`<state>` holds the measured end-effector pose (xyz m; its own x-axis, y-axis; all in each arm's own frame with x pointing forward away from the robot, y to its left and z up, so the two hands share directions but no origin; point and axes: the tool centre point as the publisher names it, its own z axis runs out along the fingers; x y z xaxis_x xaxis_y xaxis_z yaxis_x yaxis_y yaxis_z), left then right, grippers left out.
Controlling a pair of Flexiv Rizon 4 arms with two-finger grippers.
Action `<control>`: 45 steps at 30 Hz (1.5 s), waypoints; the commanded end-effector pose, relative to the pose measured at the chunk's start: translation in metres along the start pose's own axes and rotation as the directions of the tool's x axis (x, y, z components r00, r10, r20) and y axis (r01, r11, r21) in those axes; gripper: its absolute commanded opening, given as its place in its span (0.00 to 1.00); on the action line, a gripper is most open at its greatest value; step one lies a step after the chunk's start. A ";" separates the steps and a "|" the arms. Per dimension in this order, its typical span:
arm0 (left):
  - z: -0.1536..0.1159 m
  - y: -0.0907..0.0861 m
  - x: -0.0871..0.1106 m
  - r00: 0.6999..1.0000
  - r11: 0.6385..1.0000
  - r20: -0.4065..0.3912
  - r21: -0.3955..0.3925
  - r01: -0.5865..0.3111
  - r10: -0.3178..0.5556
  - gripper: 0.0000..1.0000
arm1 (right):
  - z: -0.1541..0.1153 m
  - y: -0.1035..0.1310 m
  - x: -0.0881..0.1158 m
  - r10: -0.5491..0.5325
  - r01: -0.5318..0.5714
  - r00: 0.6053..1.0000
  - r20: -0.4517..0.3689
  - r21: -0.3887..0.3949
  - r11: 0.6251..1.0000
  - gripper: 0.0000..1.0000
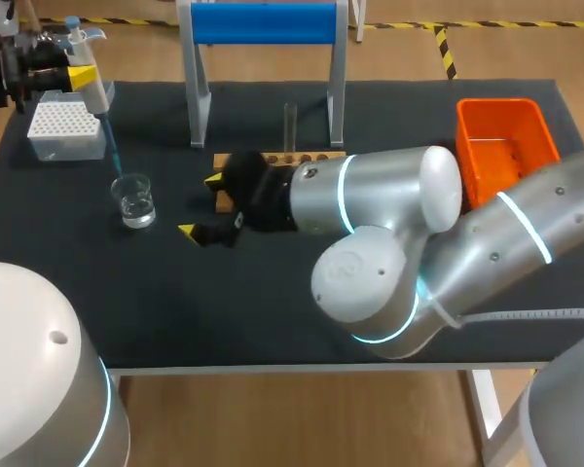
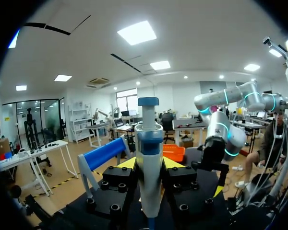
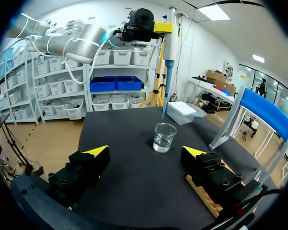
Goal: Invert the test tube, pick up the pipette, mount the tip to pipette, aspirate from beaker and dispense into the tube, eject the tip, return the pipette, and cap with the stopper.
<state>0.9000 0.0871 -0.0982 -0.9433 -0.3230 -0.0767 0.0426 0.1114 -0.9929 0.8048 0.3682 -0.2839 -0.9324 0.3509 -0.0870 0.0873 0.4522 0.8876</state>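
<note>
Hovering white pipette (image 1: 90,83), blue tip (image 1: 111,148), clear beaker (image 1: 134,201)

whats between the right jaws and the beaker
Nothing but bare black table mat. The right wrist view shows it plainly, with the beaker standing ahead of the open right jaws.

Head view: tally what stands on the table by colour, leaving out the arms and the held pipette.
Clear: 2, beaker, test tube
White: 1, tip box
Blue: 1, stand
Orange: 1, bin
Wood: 1, rack
Total: 6
</note>
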 end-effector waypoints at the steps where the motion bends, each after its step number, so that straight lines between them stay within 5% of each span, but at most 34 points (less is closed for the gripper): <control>1: 0.000 0.000 0.000 1.000 1.000 0.000 0.001 -0.001 0.001 0.00 | 0.012 -0.001 0.005 0.001 0.000 0.998 0.057 -0.010 1.000 1.00; 32: 0.000 0.000 0.000 1.000 1.000 0.000 0.001 -0.001 0.001 0.00 | 0.010 0.000 0.005 0.009 -0.008 0.998 0.058 -0.013 1.000 1.00; 45: -0.002 0.016 -0.007 1.000 0.999 0.000 -0.018 -0.027 0.027 0.00 | 0.010 0.000 0.005 0.009 -0.008 0.998 0.058 -0.013 1.000 1.00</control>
<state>0.9045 0.0911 -0.1109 -0.9400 -0.3256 -0.1024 0.0593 0.1396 -0.9884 0.8043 0.3771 -0.2865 -0.9107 0.3995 -0.1049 0.0913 0.4425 0.8921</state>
